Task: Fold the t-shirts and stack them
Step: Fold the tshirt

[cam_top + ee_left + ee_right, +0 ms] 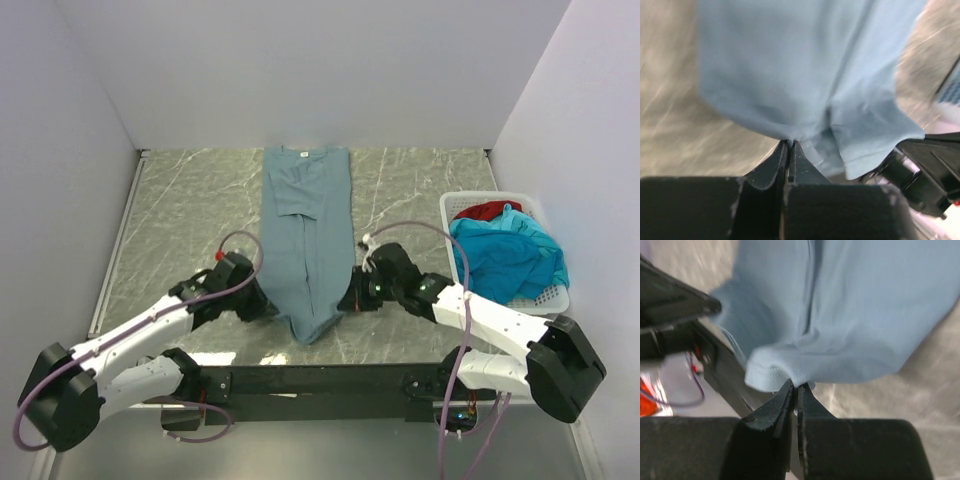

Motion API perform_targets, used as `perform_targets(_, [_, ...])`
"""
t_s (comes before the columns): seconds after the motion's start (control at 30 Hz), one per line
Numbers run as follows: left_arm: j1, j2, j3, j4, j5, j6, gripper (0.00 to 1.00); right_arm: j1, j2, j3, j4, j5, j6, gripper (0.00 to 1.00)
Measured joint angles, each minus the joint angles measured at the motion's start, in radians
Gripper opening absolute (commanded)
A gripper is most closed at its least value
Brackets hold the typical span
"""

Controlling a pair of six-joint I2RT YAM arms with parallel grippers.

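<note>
Left gripper (790, 150) clamped on grey-blue t-shirt (308, 240) hem | right gripper (794, 390) likewise, thin bite at the tips | risk: if you lift unevenly, one edge slips free and the fold skews

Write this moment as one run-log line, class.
stage: folding | left pincer: shut on grey-blue t-shirt near hem | right pincer: shut on same hem | basket: turquoise t-shirt, red t-shirt inside
</note>
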Motion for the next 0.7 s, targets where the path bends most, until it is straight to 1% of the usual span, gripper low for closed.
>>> perform_targets(0.17, [0.011,0.120,0.168,0.030,-0.068,0.054,0.01,-0.066,0.061,0.111,0.018,0.051,-0.006,0.03])
perform_targets(0.23, [0.026,0.150,0.210,0.048,-0.087,0.072,0.01,-0.086,0.093,0.150,0.016,0.076,-0.009,0.03])
perform_targets(0.37, [0.100,0.205,0.254,0.111,-0.089,0.107,0.01,-0.122,0.157,0.233,0.009,0.127,-0.010,0.02])
perform_targets(0.53, [0.194,0.303,0.308,0.154,-0.079,0.146,0.01,-0.181,0.229,0.319,0.009,0.151,-0.008,0.02])
perform_targets(0.7, [0.266,0.415,0.418,0.159,-0.051,0.212,0.01,-0.220,0.330,0.407,0.002,0.151,-0.019,0.02])
